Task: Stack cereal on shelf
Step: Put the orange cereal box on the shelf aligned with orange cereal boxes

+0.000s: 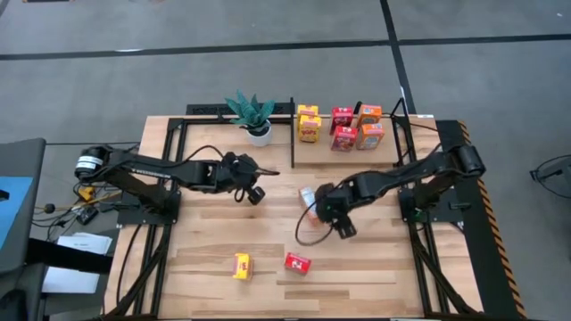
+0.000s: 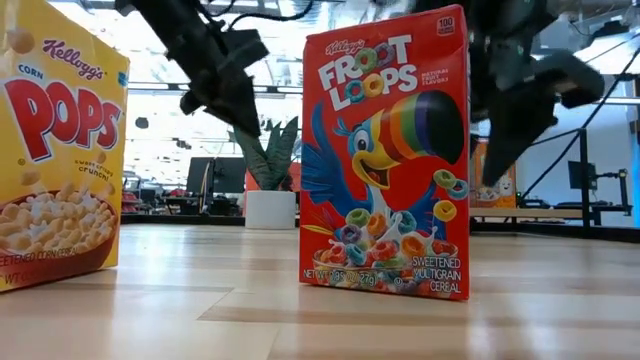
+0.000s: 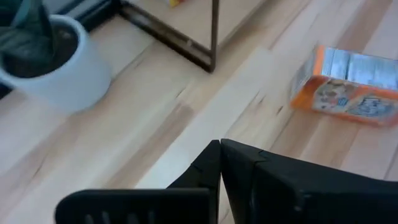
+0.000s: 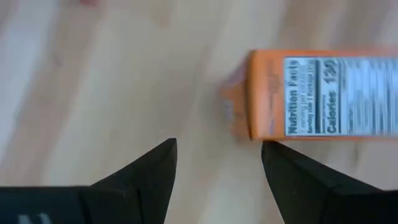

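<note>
The right gripper [image 1: 314, 203] hangs over the middle of the table with its fingers [image 4: 146, 171] spread, nothing between them; the orange cereal box [image 4: 323, 94] lies flat on the wood, its nutrition panel up, just beside one fingertip rather than centred in the gap. The step in hand looks like the pick of this box (a judgement from the pose alone).

To do it well, the gripper should shift sideways until the box's narrow width sits squarely between both fingers; then descend level, so neither tip lands on top of the cardboard; then close gently, since thin card crushes easily. A grip across the short sides, near the box's middle, would keep it from swinging on the carry.

The shelf [image 1: 308, 160] stands at the far edge, beside the potted plant [image 1: 252, 114]; six boxes [image 1: 343, 127] are already on it, so the carried box should come in upright and clear the black post [image 1: 294, 134].

A yellow box [image 1: 242, 266] and a red box [image 1: 298, 263] wait near the front edge. The left gripper [image 1: 259, 181] idles near the plant, fingers pressed together, holding nothing.
</note>
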`<state>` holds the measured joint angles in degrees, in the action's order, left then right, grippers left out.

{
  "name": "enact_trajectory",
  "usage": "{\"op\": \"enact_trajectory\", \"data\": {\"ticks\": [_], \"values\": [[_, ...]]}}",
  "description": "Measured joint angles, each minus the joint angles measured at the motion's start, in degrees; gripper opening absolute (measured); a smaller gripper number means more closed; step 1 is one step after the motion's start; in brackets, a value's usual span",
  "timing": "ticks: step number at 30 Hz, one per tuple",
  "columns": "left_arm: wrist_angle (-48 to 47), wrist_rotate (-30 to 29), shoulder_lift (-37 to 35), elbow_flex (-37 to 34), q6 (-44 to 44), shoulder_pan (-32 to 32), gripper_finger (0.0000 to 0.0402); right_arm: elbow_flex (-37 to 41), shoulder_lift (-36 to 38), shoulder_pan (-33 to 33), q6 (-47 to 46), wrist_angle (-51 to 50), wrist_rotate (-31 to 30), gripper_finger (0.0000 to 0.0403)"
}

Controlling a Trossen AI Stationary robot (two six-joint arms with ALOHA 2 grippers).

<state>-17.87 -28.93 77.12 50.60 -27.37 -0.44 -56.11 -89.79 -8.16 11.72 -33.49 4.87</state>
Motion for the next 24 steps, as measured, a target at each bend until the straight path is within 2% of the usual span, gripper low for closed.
{"op": "enact_trajectory", "data": {"ticks": [5,9,13,19,24], "values": [[-1.85,-3.49,-0.34,-0.03,-2.16,-1.79,0.0,-5.17,-2.64,-3.9,7.95,9.49,0.94,0.0259],[-4.88,-5.04,-0.48,0.07,-4.67,-3.36,0.0,-10.64,-4.75,-3.4,17.44,13.91,-2.16,0.0258],[-9.86,-6.51,-1.82,0.05,-7.81,-5.69,0.0,-15.08,-6.55,-1.15,25.41,11.5,-1.73,0.0258],[-17.64,-11.18,-6.02,0.19,-16.16,-9.73,0.0,-19.46,-12.63,1.77,33.43,-0.75,1.53,0.0258],[-29.52,-13.94,-11.26,0.07,-24.37,-14.36,0.0,-20.96,-15.5,1.65,37.45,-2.96,0.2,0.0258]]}}
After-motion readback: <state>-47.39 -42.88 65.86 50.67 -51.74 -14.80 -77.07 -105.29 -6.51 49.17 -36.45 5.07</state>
